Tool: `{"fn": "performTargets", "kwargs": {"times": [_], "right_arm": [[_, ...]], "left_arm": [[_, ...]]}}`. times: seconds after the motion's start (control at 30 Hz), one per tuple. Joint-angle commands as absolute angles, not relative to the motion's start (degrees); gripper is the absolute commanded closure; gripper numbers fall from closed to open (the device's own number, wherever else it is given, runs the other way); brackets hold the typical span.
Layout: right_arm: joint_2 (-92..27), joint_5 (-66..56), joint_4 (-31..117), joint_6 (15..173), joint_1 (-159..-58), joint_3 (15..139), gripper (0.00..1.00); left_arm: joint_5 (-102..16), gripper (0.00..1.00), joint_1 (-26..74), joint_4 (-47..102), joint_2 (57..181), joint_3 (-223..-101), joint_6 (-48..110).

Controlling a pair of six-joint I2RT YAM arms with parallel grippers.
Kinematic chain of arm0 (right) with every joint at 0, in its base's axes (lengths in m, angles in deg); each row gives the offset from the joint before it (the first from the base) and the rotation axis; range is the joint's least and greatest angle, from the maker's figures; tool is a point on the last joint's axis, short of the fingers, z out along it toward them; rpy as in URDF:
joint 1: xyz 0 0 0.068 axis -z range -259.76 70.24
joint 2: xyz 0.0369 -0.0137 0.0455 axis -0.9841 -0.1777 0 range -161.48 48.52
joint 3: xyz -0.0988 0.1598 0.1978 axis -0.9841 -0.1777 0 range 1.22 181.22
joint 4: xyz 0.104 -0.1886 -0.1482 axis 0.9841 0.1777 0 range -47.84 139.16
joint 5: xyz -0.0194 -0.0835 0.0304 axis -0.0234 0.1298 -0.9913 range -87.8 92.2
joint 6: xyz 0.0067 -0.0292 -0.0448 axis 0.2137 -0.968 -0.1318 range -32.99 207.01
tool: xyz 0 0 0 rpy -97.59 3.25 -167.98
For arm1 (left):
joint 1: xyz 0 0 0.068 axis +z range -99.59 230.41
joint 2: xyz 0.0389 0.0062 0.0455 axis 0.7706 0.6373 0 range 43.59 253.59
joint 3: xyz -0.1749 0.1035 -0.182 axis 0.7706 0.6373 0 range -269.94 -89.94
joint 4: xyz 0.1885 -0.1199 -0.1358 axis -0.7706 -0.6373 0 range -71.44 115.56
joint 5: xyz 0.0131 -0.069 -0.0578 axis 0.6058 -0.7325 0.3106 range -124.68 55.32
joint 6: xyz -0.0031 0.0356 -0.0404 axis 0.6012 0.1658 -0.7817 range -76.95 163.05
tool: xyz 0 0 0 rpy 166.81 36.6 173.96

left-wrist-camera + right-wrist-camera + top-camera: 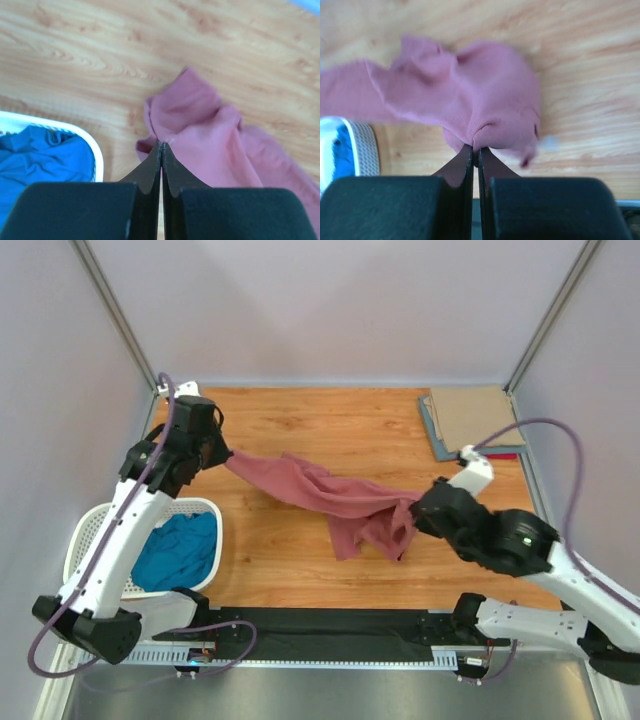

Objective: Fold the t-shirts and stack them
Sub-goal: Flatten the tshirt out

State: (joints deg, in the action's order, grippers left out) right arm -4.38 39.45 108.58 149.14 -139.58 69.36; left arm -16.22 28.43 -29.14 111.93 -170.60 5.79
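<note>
Item: rose shirt [330,495], hanging stretched between both arms to the right of the basket [100,515], over the wooden surface [330,425]. Its middle is sagging and a bunched part is drooping at the end farthest from the basket; whether that part is touching the boards cannot be told.

Item: left pincer [222,452], hovering just beyond the basket's far right corner. It is clenching one end of the rose shirt, fingers pressing together on a fold of cloth in the wrist view.

Item: right pincer [418,512], hovering well to the right of the basket. It is gripping the other end of the rose shirt, tips closing tight on a gathered ridge of fabric.

Item: teal shirt [180,550], lying crumpled inside the basket.

Item: tan shirt [475,415], lying folded well apart from the basket, at the far right corner of the surface. It is topping a small stack, with a grey-blue shirt [432,435] showing at the left edge beneath it and a sliver of red shirt [500,455] peeking out at the near edge.
</note>
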Motion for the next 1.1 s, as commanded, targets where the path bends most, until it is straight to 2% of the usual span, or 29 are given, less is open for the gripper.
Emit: {"fn": "performTargets", "kwargs": {"times": [0.0, 0.07, 0.27, 0.3, 0.4, 0.53, 0.63, 0.67, 0.73, 0.77, 0.87, 1.07], "right_arm": [[1.3, 49.6, 115.9, 147.0, -137.3, 70.4, 1.0], [2.2, 48.5, 112.4, 143.5, -133.4, 67.9, 1.0], [-4.4, 31.1, 92.7, 127.3, -111.8, 56.9, 0.99], [-6.0, 25.3, 90.1, 123.3, -106.1, 55.5, 1.0], [-12.4, 14.2, 81.4, 118.8, -99.9, 56.1, 1.0], [-20.6, 6.9, 75.7, 112.4, -99.2, 61.2, 0.98], [-31.2, 4.4, 75.0, 111.4, -97.3, 67.0, 0.95], [-33.5, 5.1, 77.9, 111.7, -96.9, 69.0, 0.85], [-38.5, 7.9, 83.2, 113.1, -96.1, 75.0, 0.73], [-39.0, 9.8, 87.2, 115.1, -96.1, 76.0, 0.67], [-36.0, 8.5, 88.1, 121.8, -96.2, 72.5, 0.63], [-26.2, 0.7, 84.2, 134.9, -97.4, 59.9, 0.6]], "left_arm": [[-14.7, 1.0, 28.8, -33.5, 111.2, -175.2, 7.9], [-15.6, 1.0, 28.8, -32.9, 112.8, -174.0, 8.1], [-15.9, 1.0, 30.4, -28.9, 118.3, -167.1, 9.1], [-16.7, 1.0, 31.0, -27.9, 119.5, -166.6, 9.2], [-16.2, 1.0, 32.8, -26.5, 121.1, -164.7, 9.2], [-16.8, 1.0, 36.9, -24.9, 122.7, -162.9, 9.1], [-17.9, 1.0, 38.7, -24.3, 124.6, -162.7, 9.5], [-18.9, 1.0, 38.9, -23.8, 125.0, -162.5, 9.8], [-21.0, 1.0, 38.9, -21.7, 125.6, -161.6, 10.6], [-24.3, 1.0, 38.8, -19.4, 125.4, -160.9, 11.2], [-26.8, 1.0, 38.9, -17.4, 125.6, -159.1, 10.7], [-27.9, 1.0, 38.9, -17.7, 127.3, -159.8, 10.3]]}}
